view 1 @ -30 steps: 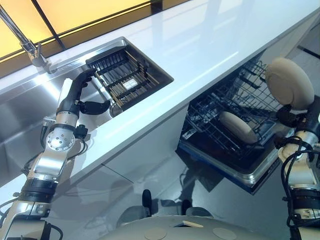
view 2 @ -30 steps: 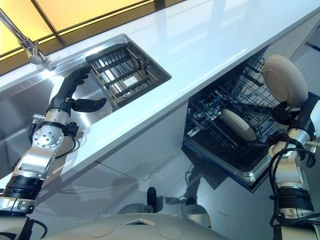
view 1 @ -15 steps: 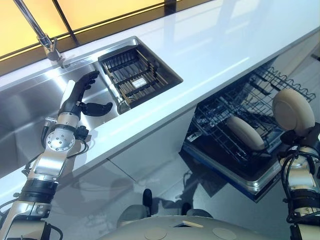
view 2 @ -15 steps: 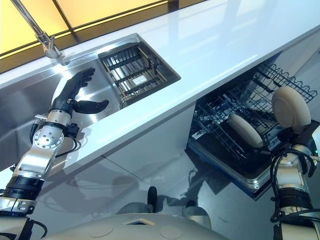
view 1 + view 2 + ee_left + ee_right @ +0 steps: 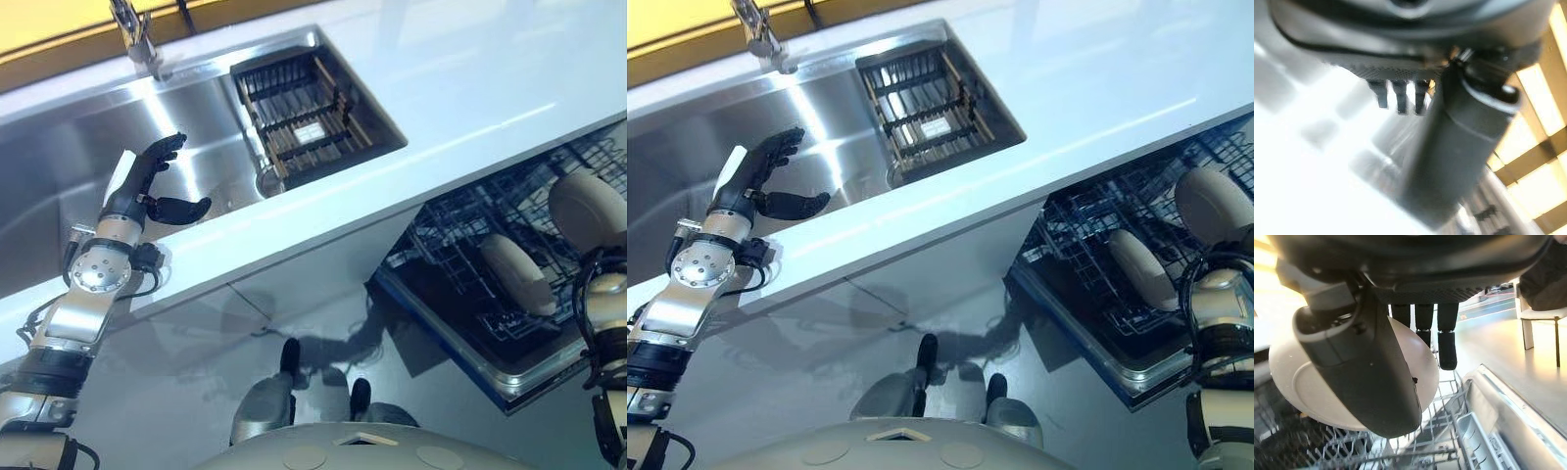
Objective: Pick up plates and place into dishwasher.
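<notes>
Holding plate (image 5: 1312,396) | right hand (image 5: 1400,308) (thumb across) | above dishwasher rack (image 5: 460,245)

Sink (image 5: 88,147) set in counter (image 5: 470,88), left; tap (image 5: 137,34) behind it; rack (image 5: 309,113) in its right end. Dishwasher basket (image 5: 460,235) below counter, right, holding plate (image 5: 517,274); second plate (image 5: 586,208) right of it.

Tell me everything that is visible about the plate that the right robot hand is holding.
The plate is round, cream-white and matte, like ceramic, with a raised foot ring on its underside. It stands nearly on edge, tilted, above the open dishwasher rack. The right robot hand pinches it, thumb across its underside and fingers behind its rim. A second plate already stands in the rack nearby, apart from it.
</notes>
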Motion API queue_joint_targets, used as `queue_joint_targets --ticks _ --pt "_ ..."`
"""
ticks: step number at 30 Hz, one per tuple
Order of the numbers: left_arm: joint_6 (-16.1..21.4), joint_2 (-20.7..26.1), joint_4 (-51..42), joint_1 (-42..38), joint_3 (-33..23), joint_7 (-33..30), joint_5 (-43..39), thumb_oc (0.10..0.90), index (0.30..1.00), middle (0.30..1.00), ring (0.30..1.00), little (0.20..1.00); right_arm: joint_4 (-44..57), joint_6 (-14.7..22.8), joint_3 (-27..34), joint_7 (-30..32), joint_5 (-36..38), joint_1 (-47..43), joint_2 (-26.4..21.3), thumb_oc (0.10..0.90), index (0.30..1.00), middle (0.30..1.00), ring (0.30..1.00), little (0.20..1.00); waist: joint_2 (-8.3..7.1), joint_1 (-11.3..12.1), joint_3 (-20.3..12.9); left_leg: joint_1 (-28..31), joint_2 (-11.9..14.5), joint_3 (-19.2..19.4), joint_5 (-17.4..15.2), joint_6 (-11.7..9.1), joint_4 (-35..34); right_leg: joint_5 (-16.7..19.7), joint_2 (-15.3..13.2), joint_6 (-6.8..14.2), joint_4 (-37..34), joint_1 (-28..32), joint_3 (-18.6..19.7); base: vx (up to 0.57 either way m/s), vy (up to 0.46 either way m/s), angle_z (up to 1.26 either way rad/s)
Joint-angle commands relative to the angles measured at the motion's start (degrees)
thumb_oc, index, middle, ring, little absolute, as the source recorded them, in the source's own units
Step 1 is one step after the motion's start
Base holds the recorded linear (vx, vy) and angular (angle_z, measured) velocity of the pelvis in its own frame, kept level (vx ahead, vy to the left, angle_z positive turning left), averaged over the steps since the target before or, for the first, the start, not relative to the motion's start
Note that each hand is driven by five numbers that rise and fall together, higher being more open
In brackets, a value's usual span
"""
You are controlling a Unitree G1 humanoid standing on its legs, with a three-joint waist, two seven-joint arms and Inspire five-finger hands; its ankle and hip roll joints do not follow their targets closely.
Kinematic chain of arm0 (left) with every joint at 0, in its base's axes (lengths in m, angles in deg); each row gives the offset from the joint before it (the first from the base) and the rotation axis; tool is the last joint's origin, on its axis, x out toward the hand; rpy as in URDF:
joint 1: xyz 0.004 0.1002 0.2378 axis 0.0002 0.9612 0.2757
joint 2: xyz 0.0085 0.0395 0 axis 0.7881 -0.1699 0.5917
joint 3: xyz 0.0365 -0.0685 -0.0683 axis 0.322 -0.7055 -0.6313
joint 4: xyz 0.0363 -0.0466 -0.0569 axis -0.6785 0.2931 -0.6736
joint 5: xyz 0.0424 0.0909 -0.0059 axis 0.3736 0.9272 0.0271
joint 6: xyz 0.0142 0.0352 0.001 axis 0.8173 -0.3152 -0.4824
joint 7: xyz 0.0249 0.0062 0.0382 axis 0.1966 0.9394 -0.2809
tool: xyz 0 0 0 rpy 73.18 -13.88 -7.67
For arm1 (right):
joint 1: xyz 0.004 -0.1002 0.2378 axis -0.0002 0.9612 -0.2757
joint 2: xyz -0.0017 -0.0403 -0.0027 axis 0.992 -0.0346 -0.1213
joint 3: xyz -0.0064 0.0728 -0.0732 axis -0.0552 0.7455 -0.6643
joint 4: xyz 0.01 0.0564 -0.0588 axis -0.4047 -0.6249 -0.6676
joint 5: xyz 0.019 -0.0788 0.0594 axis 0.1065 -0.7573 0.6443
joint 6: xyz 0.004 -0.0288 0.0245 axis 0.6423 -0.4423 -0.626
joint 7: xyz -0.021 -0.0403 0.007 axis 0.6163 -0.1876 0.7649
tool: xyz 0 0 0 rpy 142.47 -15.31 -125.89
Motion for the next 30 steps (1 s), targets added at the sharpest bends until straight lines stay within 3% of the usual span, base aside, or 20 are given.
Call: queue_joint_targets --ticks 1,8,18,19,20,24,27,30 --pt "5.7 2.9 -3.6 -5.8 -3.0 -3.0 -0.4 0.8 0.9 0.9 0.9 0.9 2.1 -0.9 -3.1 1.2 -2.2 -7.5 -11.1 0.1 0.3 0.3 0.3 0.2 -0.48 1.1 0.6 -0.4 -1.8 2.6 -8.8 0.0 7.5 -2.9 1.6 -1.6 10.5 -6.3 -0.7 -0.08 -0.081 0.16" --pt "7.2 4.9 -3.0 -9.3 -2.0 -3.7 -1.9 0.8 0.9 0.9 0.9 0.9 -5.6 -6.6 -10.7 -9.7 -1.0 -13.6 -10.5 0.1 0.3 0.3 0.3 0.2 0.14 1.6 4.3 -4.1 -1.5 2.6 -7.7 -1.0 9.1 -2.7 1.9 -2.3 10.6 -8.2 -0.6 -0.09 -0.063 0.08" --pt "6.9 4.7 -2.5 -13.7 0.3 -2.8 -2.3 0.8 0.9 0.9 0.9 0.9 -20.0 -4.9 -14.6 -16.8 2.2 -17.5 -6.1 0.1 0.3 0.3 0.3 0.2 0.37 2.7 5.8 -5.0 -1.1 2.5 -7.5 -1.4 10.5 -2.7 1.9 -2.7 11.0 -8.2 -0.8 -0.02 -0.018 0.01" --pt "6.6 4.8 -2.5 -14.1 0.5 -2.6 -2.3 0.8 0.9 0.9 0.9 0.9 -20.5 -4.6 -15.0 -18.0 2.3 -18.0 -6.0 0.322 0.491 0.491 0.491 0.422 0.31 2.8 5.8 -4.9 -1.1 2.5 -7.5 -1.4 10.4 -2.7 1.8 -2.7 11.0 -8.1 -0.8 0.0 0.0 0.0" --pt "6.4 4.6 -2.5 -14.3 0.8 -2.6 -2.2 0.8 0.9 0.9 0.9 0.9 -20.4 -4.5 -15.3 -18.6 2.2 -18.3 -5.9 0.8 0.9 0.9 0.9 0.9 0.25 2.7 5.7 -4.7 -1.1 2.5 -7.5 -1.4 10.4 -2.7 1.8 -2.7 10.9 -7.9 -0.7 0.0 0.0 0.0" --pt "6.0 4.2 -2.7 -13.6 0.9 -2.7 -2.0 0.8 0.9 0.9 0.9 0.9 -15.7 -3.3 -15.5 -16.8 2.4 -17.6 -5.3 0.8 0.9 0.9 0.9 0.9 -0.05 2.3 5.0 -3.7 -1.1 2.6 -7.6 -1.3 9.9 -2.6 1.9 -2.6 10.7 -7.5 -0.3 0.01 0.021 -0.01" --pt "5.8 3.3 -3.4 -11.9 0.3 -3.2 -1.2 0.8 0.9 0.9 0.9 0.9 -5.8 -5.7 -14.5 -14.6 3.4 -15.3 -5.2 0.8 0.9 0.9 0.9 0.9 -0.43 1.3 4.5 -2.7 -1.1 3.0 -7.8 -1.1 9.3 -2.4 2.0 -2.5 10.5 -7.2 0.4 0.01 0.074 -0.03" --pt "6.0 2.0 -3.6 -10.1 -0.2 -3.7 -0.5 0.8 0.9 0.9 0.9 0.9 2.1 -4.9 -11.5 -11.7 2.8 -12.9 -5.1 0.8 0.9 0.9 0.9 0.9 -0.7 0.3 3.9 -1.5 -1.0 3.6 -8.1 -0.8 8.6 -2.3 2.1 -2.3 10.4 -6.9 1.2 0.01 0.086 -0.06"
